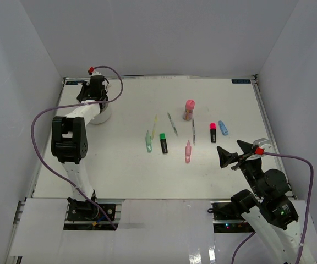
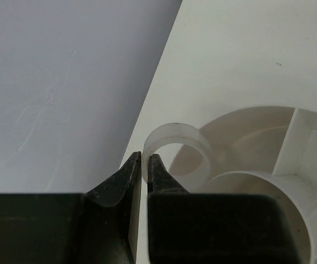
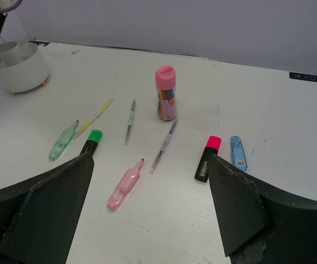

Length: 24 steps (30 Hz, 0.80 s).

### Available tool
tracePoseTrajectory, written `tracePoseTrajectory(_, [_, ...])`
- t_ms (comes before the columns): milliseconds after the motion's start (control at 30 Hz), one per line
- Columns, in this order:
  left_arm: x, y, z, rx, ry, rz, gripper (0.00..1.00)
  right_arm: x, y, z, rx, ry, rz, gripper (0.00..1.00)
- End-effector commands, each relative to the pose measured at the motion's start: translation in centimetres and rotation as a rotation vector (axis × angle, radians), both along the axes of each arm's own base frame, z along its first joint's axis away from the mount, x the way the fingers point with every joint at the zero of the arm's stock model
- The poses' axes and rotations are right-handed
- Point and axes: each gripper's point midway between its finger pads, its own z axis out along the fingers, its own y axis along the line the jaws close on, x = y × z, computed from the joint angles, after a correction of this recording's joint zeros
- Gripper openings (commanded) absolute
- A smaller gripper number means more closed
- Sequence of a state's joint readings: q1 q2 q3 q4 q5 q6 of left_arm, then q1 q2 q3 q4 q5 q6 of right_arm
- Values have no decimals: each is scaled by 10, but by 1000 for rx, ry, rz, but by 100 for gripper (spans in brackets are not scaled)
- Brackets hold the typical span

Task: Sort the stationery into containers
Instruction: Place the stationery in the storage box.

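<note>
Now the left jaws grip the tape roll point(image 2: 175, 132) just at the cup point(image 2: 246, 124) edge; the next move is probably dropping it inside. The right jaws are released, pens point(image 3: 163, 146) lying ahead.

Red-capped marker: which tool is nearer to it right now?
Right. The right tool, open, sits just on the near-right side of the red-capped marker; the left tool is far off at the organiser cup, pinching the tape roll.
</note>
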State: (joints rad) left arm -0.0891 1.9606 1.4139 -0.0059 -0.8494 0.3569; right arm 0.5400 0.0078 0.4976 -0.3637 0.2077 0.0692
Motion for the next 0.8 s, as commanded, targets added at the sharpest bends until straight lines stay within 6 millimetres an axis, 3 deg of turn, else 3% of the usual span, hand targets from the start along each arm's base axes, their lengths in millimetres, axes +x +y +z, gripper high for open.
tracePoseTrajectory(0, [3, -5, 8, -23, -52, -8, 16, -13, -10, 28, 75, -127, -12, 90])
tracePoseTrajectory(767, [2, -14, 9, -35, -65, -18, 40, -13, -12, 28, 82, -138, -18, 90])
